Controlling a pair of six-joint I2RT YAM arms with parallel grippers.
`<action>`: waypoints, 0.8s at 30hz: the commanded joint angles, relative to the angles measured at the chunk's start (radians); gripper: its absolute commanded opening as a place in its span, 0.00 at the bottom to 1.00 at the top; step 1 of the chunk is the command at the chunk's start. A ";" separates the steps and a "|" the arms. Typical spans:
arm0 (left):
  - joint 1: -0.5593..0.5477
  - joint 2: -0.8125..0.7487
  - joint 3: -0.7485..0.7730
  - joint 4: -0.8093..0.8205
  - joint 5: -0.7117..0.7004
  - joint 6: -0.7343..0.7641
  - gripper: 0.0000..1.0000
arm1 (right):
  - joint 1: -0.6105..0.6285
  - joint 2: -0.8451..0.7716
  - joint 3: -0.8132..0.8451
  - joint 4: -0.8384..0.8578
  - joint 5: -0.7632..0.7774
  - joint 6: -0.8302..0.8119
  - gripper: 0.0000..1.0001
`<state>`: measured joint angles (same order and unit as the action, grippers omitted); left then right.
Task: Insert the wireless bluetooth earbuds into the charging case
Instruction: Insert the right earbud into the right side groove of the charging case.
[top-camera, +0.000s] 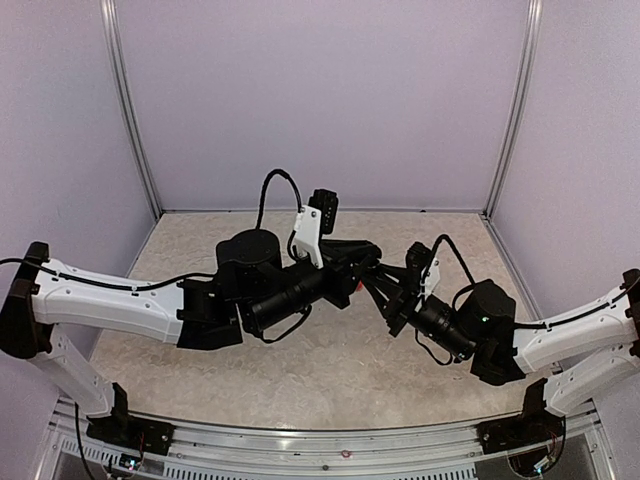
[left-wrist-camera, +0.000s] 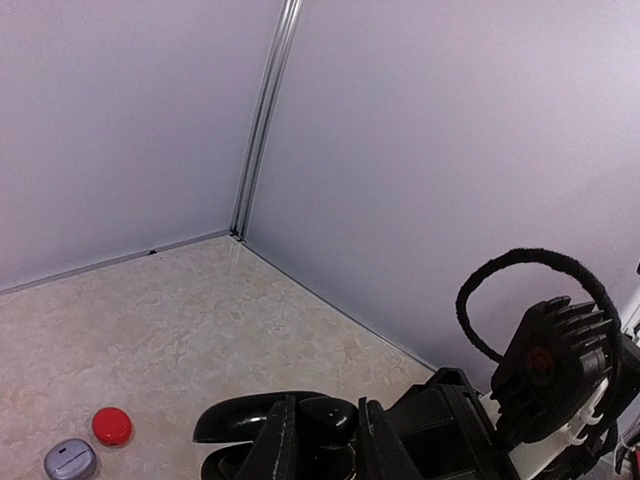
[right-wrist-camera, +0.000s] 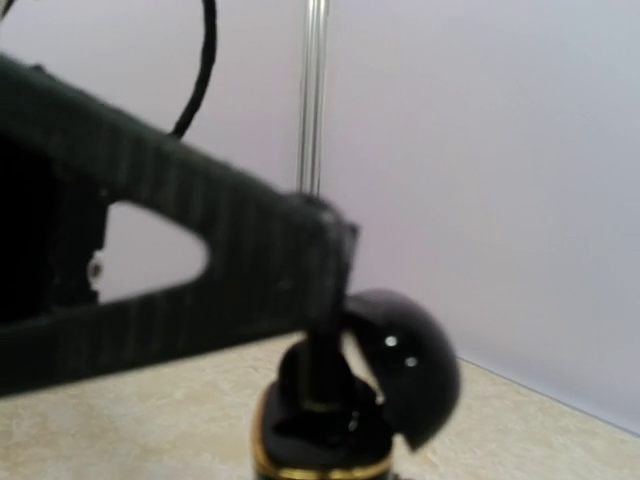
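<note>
Two arms meet over the middle of the table (left-wrist-camera: 200, 320), which has a pale, marbled stone look, with matte lilac walls (left-wrist-camera: 450, 150) and a ribbed aluminium corner post (left-wrist-camera: 262, 120) at the far side. The right claw is clamped on a black charging case (right-wrist-camera: 320, 450), a glossy rounded pebble with a thin gold rim. Its domed lid (right-wrist-camera: 405, 370) is flipped open to the right in the right wrist view. The left claw sits right at the case. One finger (right-wrist-camera: 200, 290) with a woven carbon texture and a triangular cutout reaches down to the case mouth, but I can't tell whether that claw is open or pinching anything. A dark stemmed shape (right-wrist-camera: 312, 375) stands in the case just under that fingertip, maybe a black earbud, too blurry to say. Lying on the table in the left wrist view are a smooth red case (left-wrist-camera: 112, 426) and a silvery grey case (left-wrist-camera: 70, 460) just beside it, with a small mark on top too tiny to read.
</note>
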<state>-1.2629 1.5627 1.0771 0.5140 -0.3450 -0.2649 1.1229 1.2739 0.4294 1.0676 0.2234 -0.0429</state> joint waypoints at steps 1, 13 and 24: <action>0.000 0.036 0.034 -0.056 0.006 0.002 0.10 | 0.013 -0.014 0.008 0.075 -0.050 0.000 0.00; 0.009 0.026 0.067 -0.067 0.020 0.035 0.10 | 0.013 -0.009 -0.009 0.094 0.008 0.040 0.00; -0.001 -0.001 0.085 -0.092 0.020 0.061 0.10 | 0.012 0.000 -0.013 0.087 0.061 0.115 0.00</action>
<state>-1.2564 1.5848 1.1278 0.4545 -0.3374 -0.2279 1.1255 1.2743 0.4255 1.1076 0.2535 0.0353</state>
